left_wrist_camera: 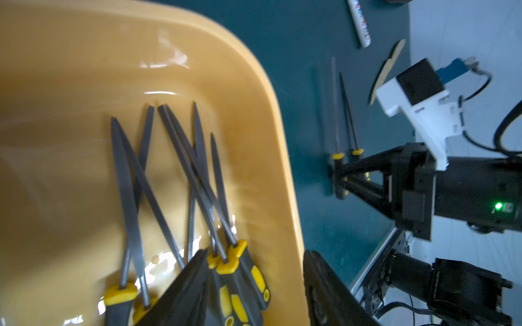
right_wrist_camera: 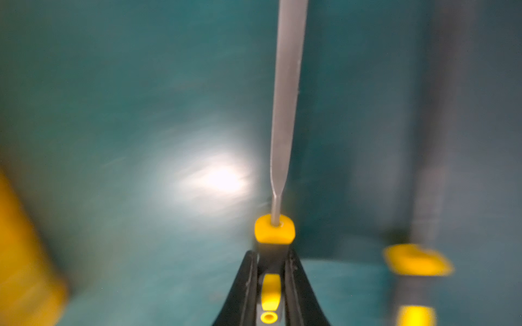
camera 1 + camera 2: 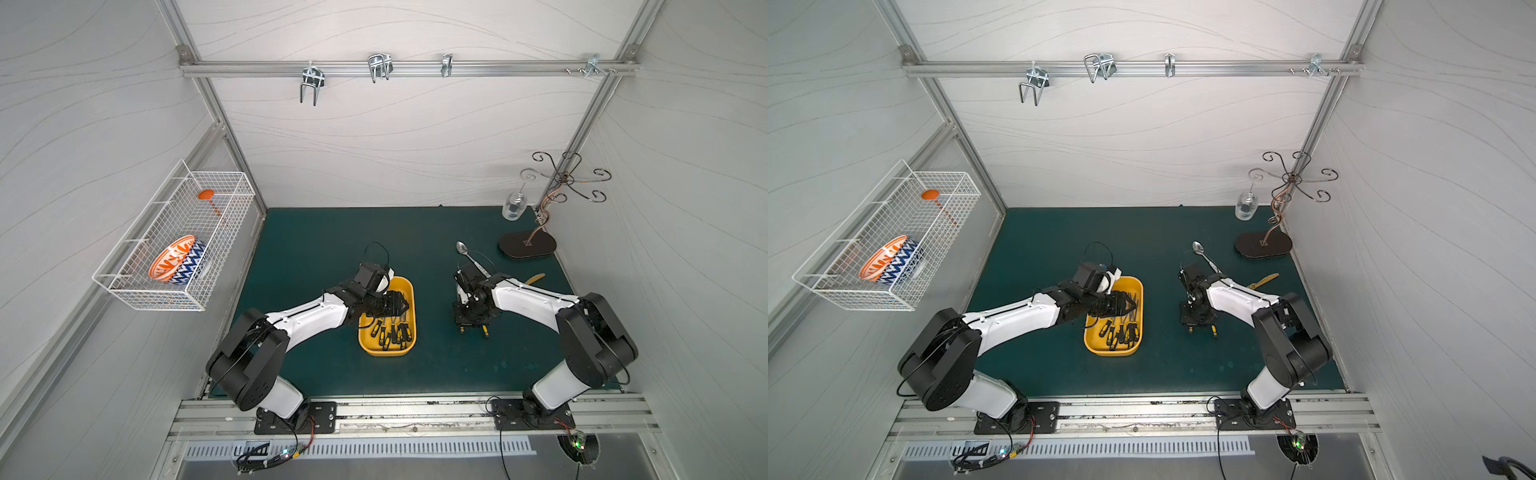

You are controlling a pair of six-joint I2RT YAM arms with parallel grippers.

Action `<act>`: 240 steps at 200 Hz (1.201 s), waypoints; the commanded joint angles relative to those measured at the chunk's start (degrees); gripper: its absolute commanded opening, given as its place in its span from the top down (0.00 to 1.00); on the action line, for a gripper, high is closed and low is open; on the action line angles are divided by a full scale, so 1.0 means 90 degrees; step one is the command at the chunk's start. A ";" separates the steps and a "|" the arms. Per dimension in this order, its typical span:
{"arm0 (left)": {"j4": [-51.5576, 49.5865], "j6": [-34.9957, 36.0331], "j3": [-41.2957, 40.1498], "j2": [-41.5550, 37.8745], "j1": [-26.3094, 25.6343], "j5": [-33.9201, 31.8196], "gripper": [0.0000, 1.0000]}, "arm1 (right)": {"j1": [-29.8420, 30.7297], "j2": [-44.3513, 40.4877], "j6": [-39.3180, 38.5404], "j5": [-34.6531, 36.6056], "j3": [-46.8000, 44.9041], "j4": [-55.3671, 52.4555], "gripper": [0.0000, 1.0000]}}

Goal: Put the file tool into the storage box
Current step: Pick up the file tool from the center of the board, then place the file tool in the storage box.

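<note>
The yellow storage box lies mid-table, and several black-and-yellow files rest inside against its wall. My left gripper hovers low over the box with its jaws open and nothing gripped. The handles of the files show below the gap. To the right of the box, my right gripper is shut on the handle of a file tool whose blade is held above the green mat. A second file lies on the mat beside it.
A spoon and a wooden spatula lie behind the right arm. A black stand base and a glass jar stand at the back right. A white wire basket holding a bowl hangs on the left wall.
</note>
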 commanded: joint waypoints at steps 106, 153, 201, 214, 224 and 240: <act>0.0625 -0.0114 0.0156 -0.0283 0.0010 0.0440 0.58 | 0.1438 -0.0414 0.0036 -0.2661 0.0920 0.1379 0.94; 0.0631 -0.0105 0.0028 -0.0319 0.0027 0.0338 1.00 | 0.1436 -0.0437 0.0056 -0.2509 0.0976 0.1328 0.90; -0.0515 0.0218 0.0157 -0.0050 0.0031 -0.0830 1.00 | 0.1435 -0.0396 0.0086 -0.2078 0.1006 0.1119 0.67; -0.0771 0.0276 0.0223 0.0164 0.0027 -0.0971 1.00 | 0.1440 -0.0363 0.0086 -0.1885 0.1034 0.1004 0.67; -0.0865 0.0273 0.0258 0.0312 0.0032 -0.0977 0.94 | 0.1426 -0.0352 0.0068 -0.1798 0.1037 0.0965 0.66; -0.0908 0.0272 0.0322 0.0464 0.0025 -0.0920 0.83 | 0.1421 -0.0373 0.0083 -0.1654 0.1037 0.0904 0.66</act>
